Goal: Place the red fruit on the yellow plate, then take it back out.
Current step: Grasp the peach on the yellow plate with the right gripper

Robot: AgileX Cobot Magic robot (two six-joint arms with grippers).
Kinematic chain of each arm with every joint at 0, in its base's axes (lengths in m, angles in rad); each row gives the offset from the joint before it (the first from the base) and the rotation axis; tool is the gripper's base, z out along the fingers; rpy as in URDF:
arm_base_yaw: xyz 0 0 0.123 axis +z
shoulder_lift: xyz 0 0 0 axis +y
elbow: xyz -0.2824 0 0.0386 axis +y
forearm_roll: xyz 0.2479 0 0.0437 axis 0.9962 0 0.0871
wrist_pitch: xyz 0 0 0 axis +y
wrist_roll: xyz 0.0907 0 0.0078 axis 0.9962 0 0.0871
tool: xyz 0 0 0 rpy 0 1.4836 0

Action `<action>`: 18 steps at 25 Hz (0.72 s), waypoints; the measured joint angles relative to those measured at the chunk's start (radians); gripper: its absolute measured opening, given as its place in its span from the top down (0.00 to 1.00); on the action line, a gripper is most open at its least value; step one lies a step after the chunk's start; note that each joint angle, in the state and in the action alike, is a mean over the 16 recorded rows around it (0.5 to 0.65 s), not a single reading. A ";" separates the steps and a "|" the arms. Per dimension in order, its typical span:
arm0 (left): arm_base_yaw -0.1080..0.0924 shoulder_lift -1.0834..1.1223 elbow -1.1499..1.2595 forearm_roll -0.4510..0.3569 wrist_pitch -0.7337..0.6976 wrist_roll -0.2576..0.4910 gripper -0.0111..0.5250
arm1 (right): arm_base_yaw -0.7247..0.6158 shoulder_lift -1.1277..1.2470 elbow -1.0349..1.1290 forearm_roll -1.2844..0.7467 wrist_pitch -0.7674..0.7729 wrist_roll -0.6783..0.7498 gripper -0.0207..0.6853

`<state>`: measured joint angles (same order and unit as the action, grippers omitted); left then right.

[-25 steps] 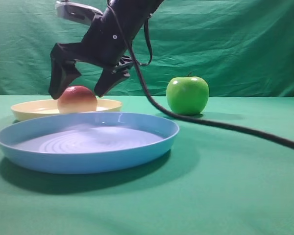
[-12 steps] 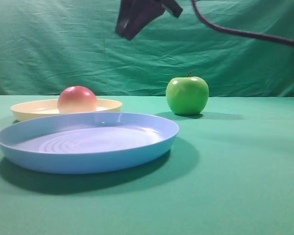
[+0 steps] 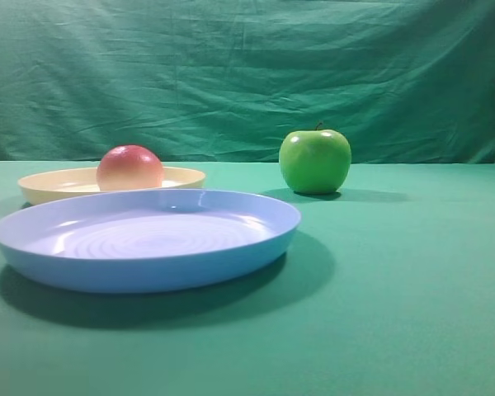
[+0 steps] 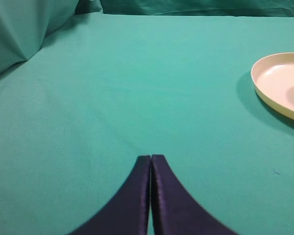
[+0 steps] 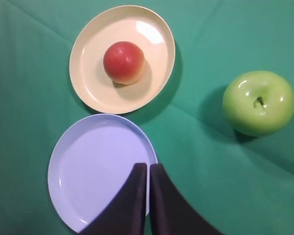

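Note:
The red fruit (image 3: 129, 167) (image 5: 123, 62) rests on the yellow plate (image 3: 41, 183) (image 5: 90, 83), at about the plate's middle in the right wrist view. High above the table, my right gripper (image 5: 148, 165) is shut and holds nothing; its tips hang over the right rim of the blue plate. In the left wrist view my left gripper (image 4: 150, 157) is shut over bare green cloth, with the yellow plate's edge (image 4: 264, 88) at far right. Neither gripper shows in the exterior view.
A larger light blue plate (image 3: 256, 247) (image 5: 68, 181) sits in front of the yellow one. A shiny green apple (image 3: 315, 161) (image 5: 258, 102) stands to the right. Green cloth (image 3: 412, 289) covers the table and the backdrop behind.
My right gripper let go of the red fruit on the yellow plate, shut, and rose up out of the exterior view. The fruit has stayed in place.

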<state>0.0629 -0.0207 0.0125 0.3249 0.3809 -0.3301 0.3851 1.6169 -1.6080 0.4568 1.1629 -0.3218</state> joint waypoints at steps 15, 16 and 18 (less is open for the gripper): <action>0.000 0.000 0.000 0.000 0.000 0.001 0.98 | 0.000 -0.427 0.427 0.009 -0.170 0.000 0.97; 0.000 0.000 0.000 0.000 0.000 0.001 0.98 | 0.000 -0.451 0.441 -0.001 -0.174 0.009 0.97; 0.000 0.000 0.000 0.000 0.000 0.001 0.98 | 0.000 -0.498 0.463 -0.027 -0.178 0.031 0.97</action>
<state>0.0629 -0.0207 0.0125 0.3249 0.3809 -0.3287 0.3851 1.1193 -1.1451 0.4295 0.9850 -0.2909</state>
